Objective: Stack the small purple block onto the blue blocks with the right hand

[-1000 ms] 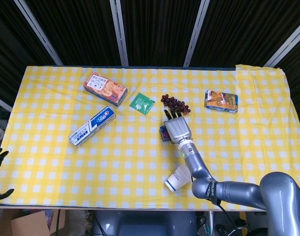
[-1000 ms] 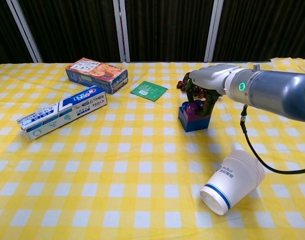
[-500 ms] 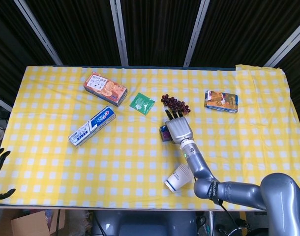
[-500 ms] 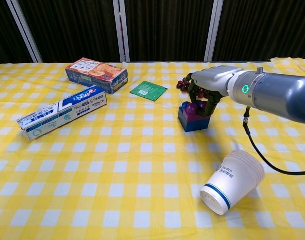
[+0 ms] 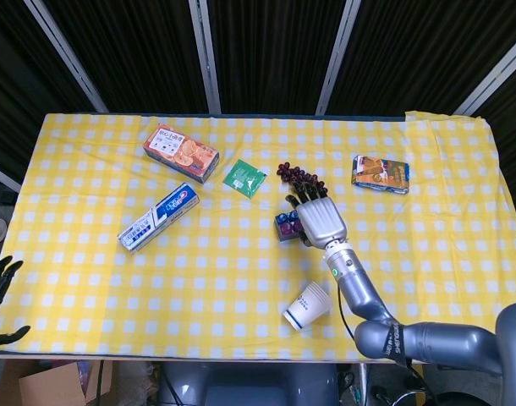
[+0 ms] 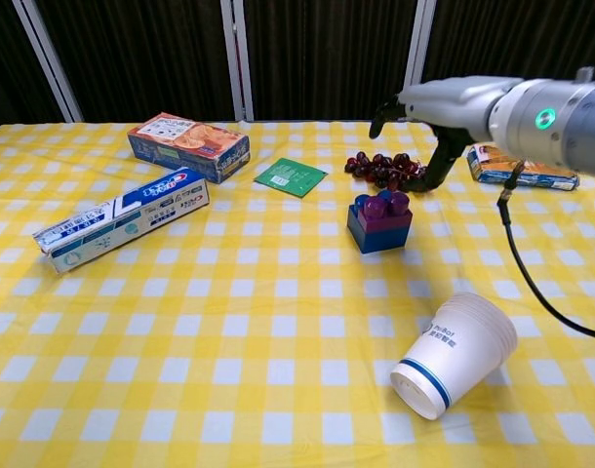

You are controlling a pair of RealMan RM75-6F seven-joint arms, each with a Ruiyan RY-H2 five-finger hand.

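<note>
Right hand (image 6: pixel 424 122) lifted off purple block (image 6: pixel 380 208)

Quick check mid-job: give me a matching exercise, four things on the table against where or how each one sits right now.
Things:
1. purple block
2. paper cup
3. right hand
4. grapes

States:
A. lying on its side, near the table's front edge
B. raised above the table, open, holding nothing
C. sitting on top of the blue blocks
D. loose bunch on the cloth, behind the blocks

Pairs: 1-C, 2-A, 3-B, 4-D
</note>
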